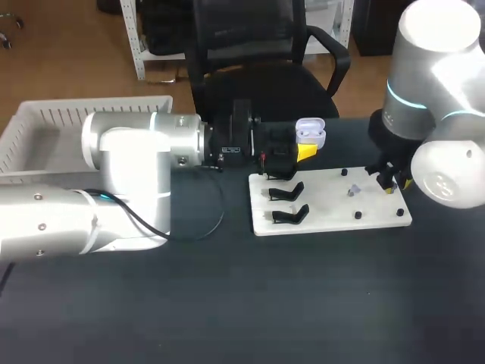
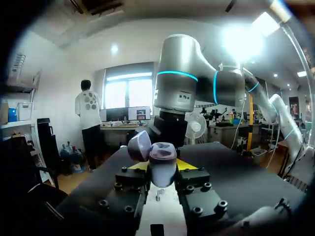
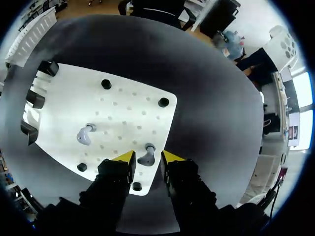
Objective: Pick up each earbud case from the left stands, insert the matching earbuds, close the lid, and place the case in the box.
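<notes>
White and glossy, the earbud case (image 1: 311,133) is held up off the dark table (image 1: 227,303), above the far left corner of the white board (image 1: 330,203), its lid tipped back. The left gripper (image 1: 303,149) has it pinched between both fingers. In the left wrist view the case (image 2: 162,160) fills the space between the two finger blocks, and the open lid (image 2: 139,145) leans to one side. The left arm (image 1: 129,174) lies across the table's left half and hides the near edge of the slatted white box (image 1: 45,121) behind it. A black cable (image 1: 216,216) loops on the table beside the arm. Two black stands (image 1: 288,203) sit empty along the board's left edge, just below the gripper. The right gripper (image 3: 147,158) hangs low over the board's right end with its fingers spread. One grey earbud (image 3: 146,157) stands upright on the board between the yellow tips, with a little space showing on either side of it. A second earbud (image 3: 84,135) lies on the board to the left of that gripper. Black pegs (image 3: 106,83) mark the board's corners, one of them close under a finger. In the head view the right arm (image 1: 439,91) covers the board's far right corner and part of its own gripper.
</notes>
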### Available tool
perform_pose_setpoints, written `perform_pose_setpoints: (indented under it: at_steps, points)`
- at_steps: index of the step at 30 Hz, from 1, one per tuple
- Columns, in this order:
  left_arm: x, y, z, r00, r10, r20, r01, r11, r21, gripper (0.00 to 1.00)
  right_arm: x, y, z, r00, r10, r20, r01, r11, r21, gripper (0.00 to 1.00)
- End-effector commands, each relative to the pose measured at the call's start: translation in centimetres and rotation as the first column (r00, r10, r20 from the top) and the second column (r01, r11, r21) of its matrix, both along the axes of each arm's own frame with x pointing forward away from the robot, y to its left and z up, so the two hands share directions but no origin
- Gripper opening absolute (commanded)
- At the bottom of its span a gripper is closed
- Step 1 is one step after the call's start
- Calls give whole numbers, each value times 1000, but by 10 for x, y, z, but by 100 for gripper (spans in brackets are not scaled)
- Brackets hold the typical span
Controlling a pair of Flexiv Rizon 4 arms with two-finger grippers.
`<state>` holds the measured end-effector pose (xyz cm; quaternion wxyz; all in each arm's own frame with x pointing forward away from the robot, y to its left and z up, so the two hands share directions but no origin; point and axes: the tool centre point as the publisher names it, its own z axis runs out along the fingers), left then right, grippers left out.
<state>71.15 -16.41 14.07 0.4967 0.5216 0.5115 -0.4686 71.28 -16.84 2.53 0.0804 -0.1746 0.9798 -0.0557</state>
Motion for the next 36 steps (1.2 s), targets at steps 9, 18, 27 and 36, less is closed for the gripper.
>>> perform_pose_setpoints:
  at_steps: [9, 18, 27, 36]
  points:
    - [-2, 0, -1, 1000, 7, 5, -7, 1000, -6, 0, -1, 3, 0, 1000, -19, -6, 19, 1000, -5, 25]
    - [-2, 0, -1, 1000, 7, 5, -7, 1000, -6, 0, -1, 5, -3, 999, -33, -16, 33, 999, -8, 21]
    - [-2, 0, -1, 1000, 7, 5, -7, 1000, -6, 0, -3, 4, 1, 999, -47, -26, 46, 999, -20, 0]
    - [-2, 0, -1, 1000, 7, 5, -7, 1000, -6, 0, -18, -5, 49, 995, -100, -24, 100, 995, 1, 0]
